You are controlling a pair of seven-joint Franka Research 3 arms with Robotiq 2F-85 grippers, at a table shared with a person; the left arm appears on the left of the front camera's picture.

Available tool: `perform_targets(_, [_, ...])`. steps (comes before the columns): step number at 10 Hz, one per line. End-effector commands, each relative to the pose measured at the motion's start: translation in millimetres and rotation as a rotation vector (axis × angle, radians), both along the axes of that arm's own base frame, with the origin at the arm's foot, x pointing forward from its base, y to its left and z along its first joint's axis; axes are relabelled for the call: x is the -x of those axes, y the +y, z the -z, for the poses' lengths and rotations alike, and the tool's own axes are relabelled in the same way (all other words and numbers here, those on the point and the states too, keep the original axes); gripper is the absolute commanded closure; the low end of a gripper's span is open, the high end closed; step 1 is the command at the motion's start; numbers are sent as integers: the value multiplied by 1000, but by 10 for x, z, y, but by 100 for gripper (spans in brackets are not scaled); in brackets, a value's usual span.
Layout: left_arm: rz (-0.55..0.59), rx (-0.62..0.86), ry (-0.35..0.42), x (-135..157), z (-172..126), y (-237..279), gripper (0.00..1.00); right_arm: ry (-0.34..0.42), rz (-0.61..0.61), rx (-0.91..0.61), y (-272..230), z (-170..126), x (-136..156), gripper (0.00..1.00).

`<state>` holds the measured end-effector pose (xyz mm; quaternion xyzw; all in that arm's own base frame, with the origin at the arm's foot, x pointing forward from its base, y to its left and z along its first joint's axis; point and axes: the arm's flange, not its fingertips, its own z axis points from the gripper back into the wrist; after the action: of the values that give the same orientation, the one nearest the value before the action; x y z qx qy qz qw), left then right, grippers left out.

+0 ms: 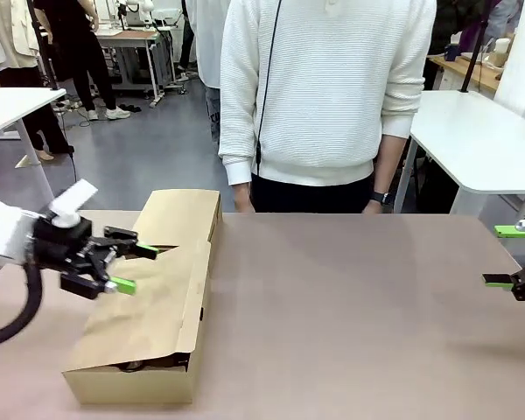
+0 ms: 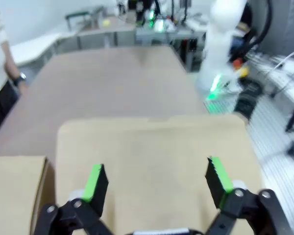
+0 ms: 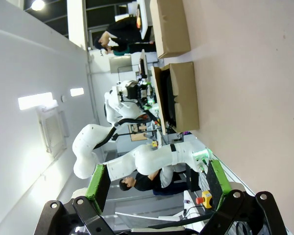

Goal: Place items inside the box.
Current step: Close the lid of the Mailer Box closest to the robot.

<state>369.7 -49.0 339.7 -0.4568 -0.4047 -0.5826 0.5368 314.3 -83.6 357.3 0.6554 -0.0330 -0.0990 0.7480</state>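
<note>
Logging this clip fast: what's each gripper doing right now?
Left gripper: open, empty, over the box flap.
Right gripper: open, empty, at the table edge.

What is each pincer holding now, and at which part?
Nothing. The left pincer is open over the cardboard box flap; the right pincer is open and empty.
</note>
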Motion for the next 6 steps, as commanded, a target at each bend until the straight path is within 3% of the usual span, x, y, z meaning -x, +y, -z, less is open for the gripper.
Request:
perform_targets(1, [-106,119,248,654,-454,184,0,18,6,3,4,-35,-4,0])
perform_targets(2, [-157,143,401,691,-578,254,0,18,6,3,4,-35,-4,0])
perform_targets(3, [-118,155,548,741,-680,353,0,18,6,3,4,-35,-4,0])
perform_targets(5, [-89,235,935,771,-804,581,0,18,6,3,4,-35,-4,0])
perform_targets(6, [-81,249,1013,779,-785,645,0,18,6,3,4,-35,-4,0])
